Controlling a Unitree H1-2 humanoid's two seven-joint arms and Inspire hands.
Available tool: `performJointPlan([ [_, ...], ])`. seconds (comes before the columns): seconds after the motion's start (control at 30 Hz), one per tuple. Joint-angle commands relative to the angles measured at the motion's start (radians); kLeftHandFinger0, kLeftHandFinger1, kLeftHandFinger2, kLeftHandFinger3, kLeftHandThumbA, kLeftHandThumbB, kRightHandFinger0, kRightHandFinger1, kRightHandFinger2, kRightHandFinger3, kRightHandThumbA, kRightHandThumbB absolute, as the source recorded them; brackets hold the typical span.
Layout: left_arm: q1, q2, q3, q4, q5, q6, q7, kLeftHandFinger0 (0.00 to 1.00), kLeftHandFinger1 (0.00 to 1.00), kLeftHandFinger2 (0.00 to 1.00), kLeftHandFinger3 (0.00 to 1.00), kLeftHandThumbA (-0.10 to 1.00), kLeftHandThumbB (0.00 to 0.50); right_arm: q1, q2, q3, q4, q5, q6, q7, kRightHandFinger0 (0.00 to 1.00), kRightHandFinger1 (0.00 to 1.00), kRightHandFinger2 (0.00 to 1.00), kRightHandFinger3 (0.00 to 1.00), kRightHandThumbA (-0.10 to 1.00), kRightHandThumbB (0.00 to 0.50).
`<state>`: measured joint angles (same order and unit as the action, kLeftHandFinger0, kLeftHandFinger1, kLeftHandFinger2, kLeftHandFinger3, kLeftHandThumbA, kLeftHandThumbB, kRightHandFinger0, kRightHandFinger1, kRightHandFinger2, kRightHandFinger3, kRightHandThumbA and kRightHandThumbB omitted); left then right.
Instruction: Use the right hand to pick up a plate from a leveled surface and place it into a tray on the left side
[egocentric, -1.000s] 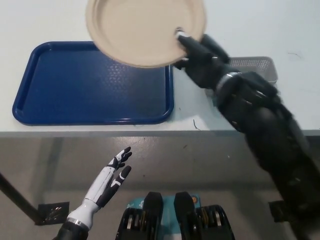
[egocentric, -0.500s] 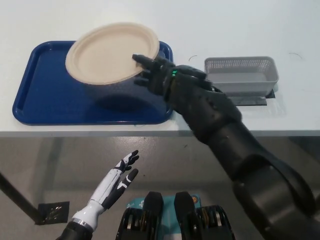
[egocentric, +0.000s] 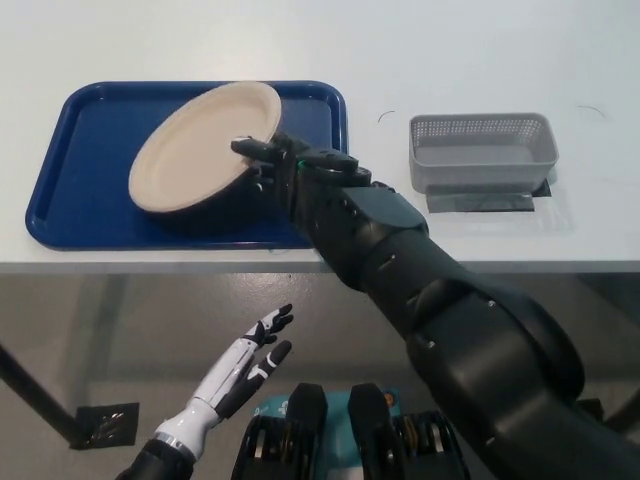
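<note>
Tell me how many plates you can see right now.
1. The beige plate is tilted over the blue tray, held at its rim by the black right hand. Nothing shows inside the grey basket, though its walls hide part.

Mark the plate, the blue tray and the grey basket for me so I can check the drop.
plate (egocentric: 195, 148): head view, middle of its cream inner face.
blue tray (egocentric: 85, 165): head view, bare floor left of the plate.
grey basket (egocentric: 480, 150): head view, front mesh wall.
</note>
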<state>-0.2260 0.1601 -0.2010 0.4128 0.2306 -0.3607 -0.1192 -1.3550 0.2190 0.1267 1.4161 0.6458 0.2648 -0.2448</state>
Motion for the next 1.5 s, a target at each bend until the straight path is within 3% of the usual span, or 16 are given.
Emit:
performJointPlan([
  [0.0,-0.031,0.013,-0.012,-0.019,0.003,-0.02,-0.021,1.0,1.0,1.0,1.0,1.0,0.5,-0.1,-0.01,0.008,0.002,-0.122,0.021,0.215,0.94,1.0,1.0,1.0,0.77,0.33],
  [0.03,-0.032,0.012,-0.013,-0.018,0.001,-0.021,-0.023,1.0,1.0,1.0,1.0,1.0,0.5,-0.102,-0.011,0.015,0.003,-0.135,0.024,0.229,0.98,1.0,1.0,1.0,0.81,0.342],
  [0.17,-0.039,0.014,-0.019,-0.02,-0.003,-0.02,-0.03,1.0,1.0,1.0,1.0,1.0,0.5,-0.108,-0.02,-0.021,0.003,-0.134,0.02,0.276,1.0,1.0,1.0,1.0,0.95,0.49],
  [0.23,-0.038,0.017,-0.018,-0.026,-0.012,-0.016,-0.038,1.0,1.0,1.0,1.0,1.0,0.5,-0.099,-0.022,-0.083,0.0,-0.098,-0.009,0.269,1.0,1.0,1.0,1.0,0.85,0.468],
  [0.27,-0.039,0.02,-0.019,-0.025,-0.01,-0.018,-0.04,1.0,1.0,1.0,1.0,1.0,0.5,-0.097,-0.029,-0.079,0.001,-0.121,-0.008,0.278,1.0,1.0,1.0,1.0,0.96,0.497],
  [0.37,-0.041,0.025,-0.018,-0.022,-0.011,-0.023,-0.047,1.0,1.0,1.0,1.0,1.0,0.5,-0.1,-0.036,-0.094,0.003,-0.152,-0.009,0.264,1.0,1.0,1.0,1.0,0.99,0.497],
  [0.43,-0.039,0.026,-0.023,-0.028,-0.005,-0.018,-0.051,1.0,1.0,1.0,1.0,1.0,0.5,-0.106,-0.043,-0.099,0.003,-0.176,-0.01,0.225,1.0,1.0,1.0,1.0,0.95,0.5],
  [0.47,-0.039,0.025,-0.023,-0.028,-0.005,-0.02,-0.051,1.0,1.0,1.0,1.0,1.0,0.5,-0.109,-0.047,-0.078,0.001,-0.206,-0.02,0.231,1.0,1.0,1.0,1.0,1.0,0.497],
  [0.6,-0.034,0.024,-0.022,-0.032,-0.004,-0.013,-0.055,1.0,1.0,1.0,1.0,1.0,0.5,-0.115,-0.056,-0.097,-0.006,-0.223,-0.046,0.216,1.0,1.0,1.0,1.0,0.99,0.5],
  [0.87,-0.032,0.025,-0.021,-0.027,0.002,-0.022,-0.054,1.0,1.0,1.0,1.0,1.0,0.5,-0.088,-0.145,-0.063,-0.106,-0.318,-0.111,0.282,1.0,1.0,1.0,1.0,1.0,0.481],
  [0.97,-0.025,0.026,-0.018,-0.032,0.002,-0.012,-0.054,1.0,1.0,1.0,1.0,1.0,0.5,0.048,-0.207,-0.076,-0.467,-0.312,-0.026,0.319,1.0,1.0,1.0,1.0,1.0,0.5],
  [1.07,-0.023,0.033,-0.012,-0.024,-0.006,-0.016,-0.056,1.0,1.0,1.0,1.0,1.0,0.5,0.266,-0.294,-0.053,-1.123,-0.273,0.155,0.334,1.0,1.0,1.0,1.0,1.0,0.5],
  [1.2,-0.028,0.035,-0.009,-0.007,-0.008,-0.021,-0.055,1.0,1.0,1.0,1.0,1.0,0.5,0.342,-0.353,-0.061,-1.441,-0.244,0.202,0.323,1.0,1.0,1.0,1.0,1.0,0.5],
  [1.23,-0.026,0.035,-0.01,-0.003,-0.005,-0.024,-0.052,1.0,1.0,1.0,1.0,1.0,0.5,0.362,-0.382,-0.065,-1.554,-0.233,0.205,0.323,1.0,1.0,1.0,1.0,1.0,0.469],
  [1.37,-0.011,0.022,-0.012,0.022,-0.002,-0.038,-0.038,1.0,1.0,1.0,1.0,1.0,0.5,0.377,-0.469,-0.116,-1.854,-0.151,0.205,0.293,1.0,1.0,1.0,1.0,1.0,0.5],
  [1.47,0.003,0.018,-0.017,0.03,0.012,-0.047,-0.027,1.0,1.0,1.0,1.0,1.0,0.5,0.394,-0.501,-0.171,-2.018,-0.157,0.2,0.299,1.0,1.0,1.0,1.0,1.0,0.482],
])
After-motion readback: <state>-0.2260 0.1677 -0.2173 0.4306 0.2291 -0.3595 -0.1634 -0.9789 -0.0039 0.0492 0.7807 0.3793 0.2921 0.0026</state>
